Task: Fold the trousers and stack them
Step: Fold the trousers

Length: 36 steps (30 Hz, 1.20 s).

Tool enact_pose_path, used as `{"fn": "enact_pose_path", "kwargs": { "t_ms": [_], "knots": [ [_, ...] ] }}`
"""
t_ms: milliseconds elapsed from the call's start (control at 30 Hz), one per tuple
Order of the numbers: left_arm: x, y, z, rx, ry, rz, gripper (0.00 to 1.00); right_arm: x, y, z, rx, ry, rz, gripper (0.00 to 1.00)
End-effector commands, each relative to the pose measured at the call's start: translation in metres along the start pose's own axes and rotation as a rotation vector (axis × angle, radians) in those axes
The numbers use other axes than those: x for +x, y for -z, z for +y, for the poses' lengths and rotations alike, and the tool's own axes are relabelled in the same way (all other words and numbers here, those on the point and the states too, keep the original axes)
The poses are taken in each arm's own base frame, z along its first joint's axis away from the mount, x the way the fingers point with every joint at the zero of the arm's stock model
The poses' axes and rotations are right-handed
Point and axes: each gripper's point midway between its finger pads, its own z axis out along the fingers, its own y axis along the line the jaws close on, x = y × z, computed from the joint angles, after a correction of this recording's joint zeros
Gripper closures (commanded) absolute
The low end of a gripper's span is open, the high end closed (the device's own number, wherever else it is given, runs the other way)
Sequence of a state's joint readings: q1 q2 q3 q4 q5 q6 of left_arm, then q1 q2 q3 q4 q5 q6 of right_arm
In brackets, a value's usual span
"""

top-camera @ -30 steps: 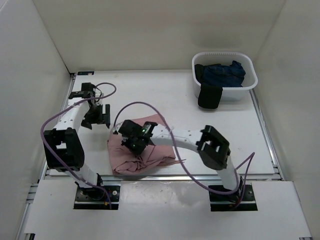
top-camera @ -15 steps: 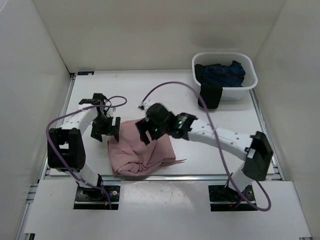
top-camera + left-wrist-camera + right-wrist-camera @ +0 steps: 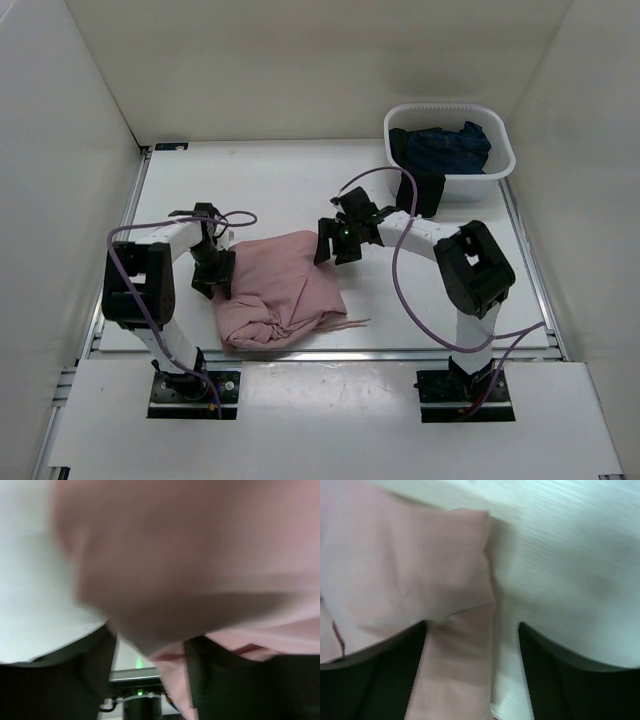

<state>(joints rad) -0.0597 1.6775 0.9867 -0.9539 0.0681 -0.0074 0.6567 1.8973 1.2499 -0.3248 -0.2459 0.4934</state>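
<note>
The dusty-pink trousers (image 3: 280, 285) lie bunched in a rough folded heap near the table's front edge, a thin drawstring trailing at the lower right. My left gripper (image 3: 213, 272) is at their left edge. In the left wrist view the pink cloth (image 3: 190, 555) fills the top, and a fold of it hangs between the spread fingers (image 3: 70, 680) of the left gripper (image 3: 150, 650). My right gripper (image 3: 335, 245) is at the heap's far right corner. In the right wrist view that corner (image 3: 455, 630) lies between the parted jaws of the right gripper (image 3: 472, 645), with bare table beside it.
A white basket (image 3: 500, 165) stands at the back right, holding a dark navy garment (image 3: 445, 148). A black cloth piece (image 3: 420, 192) hangs over its front wall. White walls close in the table on three sides.
The right gripper left the top of the heap, opened and swung to its far right corner. The left gripper came down to the heap's left edge. The trousers now lie flatter.
</note>
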Motion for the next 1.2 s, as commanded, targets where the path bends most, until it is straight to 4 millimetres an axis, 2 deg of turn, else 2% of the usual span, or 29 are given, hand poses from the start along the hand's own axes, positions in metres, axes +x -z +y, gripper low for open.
{"fn": "enact_pose_path", "kwargs": {
  "t_ms": [0,33,67,100,133,167,233,267,300,333,367,433,467,500,533,567,600,667,733,767,800,867,900,933,967,1000,1067,1100,1167],
  "knots": [
    [-0.036,-0.003,-0.001,0.013,-0.011,-0.083,0.42,-0.001,-0.01,0.023,-0.172,-0.079,0.008,0.32],
    [-0.05,0.003,-0.002,0.014,-0.013,-0.113,0.42,-0.009,-0.011,0.018,-0.187,-0.109,-0.013,0.57],
    [-0.061,0.005,-0.002,0.014,-0.015,-0.135,0.43,-0.007,-0.014,0.018,-0.196,-0.126,-0.005,0.71],
    [-0.068,0.004,-0.002,0.014,-0.015,-0.137,0.43,-0.01,-0.014,0.014,-0.205,-0.171,-0.014,0.81],
    [-0.087,0.014,-0.003,0.014,-0.018,-0.184,0.43,-0.012,-0.016,0.008,-0.208,-0.194,-0.032,0.89],
    [-0.097,0.019,-0.003,0.014,-0.02,-0.205,0.45,-0.013,-0.013,0.01,-0.217,-0.204,-0.043,1.0],
    [-0.126,0.035,-0.004,0.014,-0.025,-0.28,0.43,-0.024,-0.008,0.001,-0.205,-0.251,-0.081,1.0],
    [-0.134,0.043,-0.008,0.015,-0.037,-0.309,0.38,-0.027,-0.005,-0.001,-0.189,-0.257,-0.108,1.0],
    [-0.142,0.048,-0.009,0.015,-0.038,-0.325,0.3,-0.034,0.0,-0.005,-0.183,-0.263,-0.133,1.0],
    [-0.148,0.054,-0.005,-0.007,-0.036,-0.347,0.15,-0.038,0.001,-0.01,-0.171,-0.271,-0.145,1.0],
    [-0.156,0.064,-0.004,-0.016,-0.035,-0.373,0.09,-0.039,0.006,-0.014,-0.162,-0.285,-0.146,1.0],
    [-0.151,0.079,-0.002,-0.037,-0.032,-0.386,0.04,-0.05,0.013,-0.013,-0.162,-0.269,-0.161,0.82],
    [-0.146,0.096,0.001,-0.058,-0.03,-0.429,0.03,-0.05,0.017,-0.01,-0.168,-0.269,-0.152,0.71],
    [-0.14,0.104,0.001,-0.058,-0.03,-0.451,0.03,-0.05,0.017,-0.01,-0.167,-0.257,-0.153,0.57],
    [-0.134,0.113,0.002,-0.068,-0.029,-0.476,0.03,-0.052,0.022,-0.006,-0.181,-0.25,-0.158,0.52],
    [-0.119,0.127,0.001,-0.068,-0.03,-0.517,0.03,-0.054,0.027,-0.003,-0.188,-0.244,-0.17,0.47],
    [-0.111,0.132,0.001,-0.067,-0.03,-0.534,0.03,-0.054,0.027,-0.003,-0.19,-0.256,-0.169,0.4],
    [-0.076,0.131,-0.011,-0.028,-0.061,-0.511,0.03,-0.056,0.031,0.001,-0.197,-0.28,-0.175,0.34],
    [-0.05,0.119,-0.023,-0.004,-0.097,-0.465,0.03,-0.065,0.03,0.001,-0.221,-0.29,-0.201,0.31],
    [-0.03,0.105,-0.033,0.012,-0.141,-0.431,0.03,-0.072,0.032,0.007,-0.239,-0.303,-0.204,0.29],
    [-0.019,0.097,-0.038,0.016,-0.163,-0.411,0.03,-0.079,0.032,0.009,-0.248,-0.296,-0.218,0.28],
    [-0.011,0.082,-0.045,-0.008,-0.217,-0.395,0.03,-0.084,0.021,0.008,-0.246,-0.314,-0.195,0.25],
    [-0.011,0.072,-0.041,-0.042,-0.225,-0.398,0.03,-0.092,0.022,0.012,-0.241,-0.319,-0.186,0.25],
    [-0.011,0.067,-0.04,-0.058,-0.232,-0.403,0.03,-0.088,0.008,0.003,-0.21,-0.341,-0.156,0.25],
    [-0.011,0.062,-0.041,-0.074,-0.246,-0.406,0.05,-0.089,0.004,0.0,-0.194,-0.35,-0.147,0.25],
    [-0.006,0.051,-0.032,-0.126,-0.246,-0.385,0.07,-0.084,-0.005,-0.011,-0.173,-0.382,-0.124,0.25],
    [-0.008,0.041,-0.024,-0.168,-0.238,-0.391,0.16,-0.083,-0.012,-0.016,-0.147,-0.43,-0.111,0.25],
    [-0.002,0.033,-0.017,-0.194,-0.235,-0.371,0.28,-0.079,-0.018,-0.02,-0.133,-0.441,-0.091,0.28],
    [0.005,0.029,-0.015,-0.196,-0.236,-0.358,0.42,-0.074,-0.023,-0.024,-0.115,-0.465,-0.064,0.48]
  ]
}}
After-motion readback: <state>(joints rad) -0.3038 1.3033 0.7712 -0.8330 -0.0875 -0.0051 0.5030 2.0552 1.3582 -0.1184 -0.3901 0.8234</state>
